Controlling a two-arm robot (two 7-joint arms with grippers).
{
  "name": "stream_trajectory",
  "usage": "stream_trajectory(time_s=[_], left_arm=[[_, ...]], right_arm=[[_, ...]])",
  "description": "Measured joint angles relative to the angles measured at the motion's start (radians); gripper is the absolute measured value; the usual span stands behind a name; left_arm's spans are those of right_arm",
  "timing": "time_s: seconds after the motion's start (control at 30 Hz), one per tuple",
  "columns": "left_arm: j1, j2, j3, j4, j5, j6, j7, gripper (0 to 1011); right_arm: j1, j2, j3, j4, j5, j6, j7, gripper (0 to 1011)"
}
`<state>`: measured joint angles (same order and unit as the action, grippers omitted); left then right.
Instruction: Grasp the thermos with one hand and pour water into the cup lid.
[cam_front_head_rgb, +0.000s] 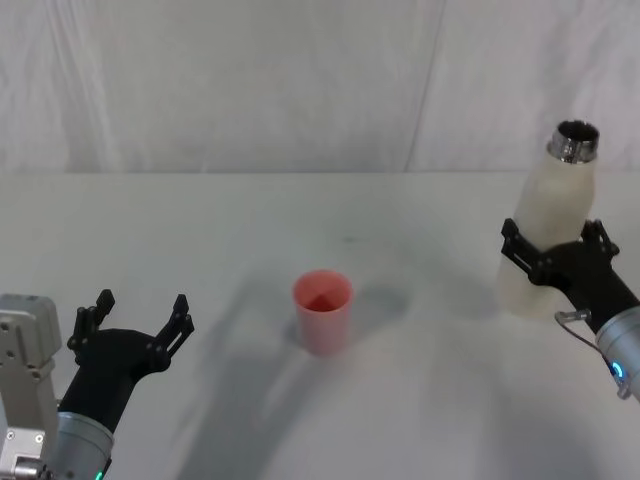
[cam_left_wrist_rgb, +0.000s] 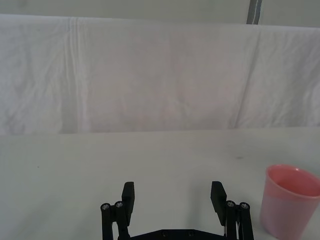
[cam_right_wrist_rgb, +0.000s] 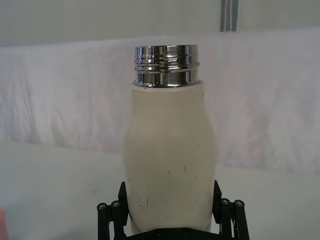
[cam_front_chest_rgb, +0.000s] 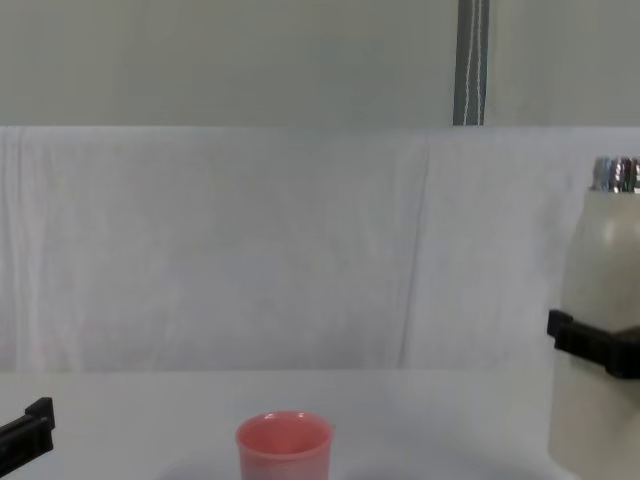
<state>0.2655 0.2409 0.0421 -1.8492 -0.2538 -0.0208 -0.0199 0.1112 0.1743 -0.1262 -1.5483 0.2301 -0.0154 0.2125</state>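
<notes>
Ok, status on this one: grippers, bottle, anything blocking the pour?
Right gripper shut on tall cream-white steel-necked thermos, upright, uncapped. Left gripper open, idle, low left. Small salmon-pink cup lid upright at table centre; path between clear.

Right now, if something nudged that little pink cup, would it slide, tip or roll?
The cup lid looks small and thin-walled, so probably light; a nudge would likely slide it. It stands upright, unheld, the right end effector being on the thermos. Tipped over, its round tapered sides would probably roll in a curve.
</notes>
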Motion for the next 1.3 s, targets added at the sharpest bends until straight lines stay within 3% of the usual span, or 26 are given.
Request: stream_trajectory(time_s=[0.3,0.5,0.83,0.9,0.97,1.3], left_arm=[[0.0,0.0,0.0,0.0,0.0,0.0,0.0,1001],[0.0,0.0,0.0,0.0,0.0,0.0,0.0,1001],[0.0,0.0,0.0,0.0,0.0,0.0,0.0,1001],[0.0,0.0,0.0,0.0,0.0,0.0,0.0,1001],[0.0,0.0,0.0,0.0,0.0,0.0,0.0,1001],[0.0,0.0,0.0,0.0,0.0,0.0,0.0,1001]], right_arm=[[0.002,0.021,-0.021,-0.054,-0.011,0.03,0.0,950],[0.002,0.05,-0.047,-0.073,-0.056,0.04,-0.001,950],[0.028,0.118,-0.124,-0.095,-0.232,0.057,-0.003,950],[0.04,0.135,-0.151,-0.1,-0.301,0.061,-0.003,950],[0.044,0.138,-0.157,-0.101,-0.316,0.062,-0.003,950],[0.093,0.163,-0.242,-0.096,-0.522,0.056,-0.007,950]])
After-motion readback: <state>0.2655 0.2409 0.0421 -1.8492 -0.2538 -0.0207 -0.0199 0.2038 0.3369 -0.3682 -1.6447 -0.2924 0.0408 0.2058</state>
